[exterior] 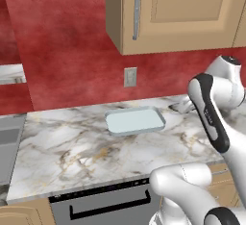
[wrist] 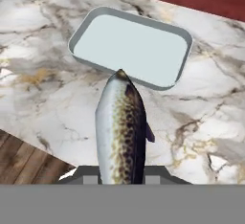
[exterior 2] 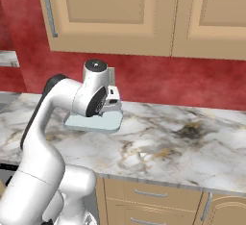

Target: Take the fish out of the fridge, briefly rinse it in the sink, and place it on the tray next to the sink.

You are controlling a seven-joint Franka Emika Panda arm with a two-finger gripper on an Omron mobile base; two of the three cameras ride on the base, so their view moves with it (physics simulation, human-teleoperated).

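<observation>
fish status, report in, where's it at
Gripper shut on fish. Fish above the counter, nose toward empty tray. Path clear.

Tray [wrist: 131,43] lies open — bare marble counter [exterior: 62,147] all around.

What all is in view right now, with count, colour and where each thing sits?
fish: one, silver-grey with brown speckles, held between the fingers, above the counter just short of the tray
tray: one, pale bluish-white, on the counter near the wall
counter: one, white-grey marble
wall: red, behind the counter
outlet: one, grey, on the wall above the tray
cupboards: tan wood, above the counter
drawers: tan, below the counter
arm: one, white with dark joints
fingers: two, dark, shut on the fish
</observation>
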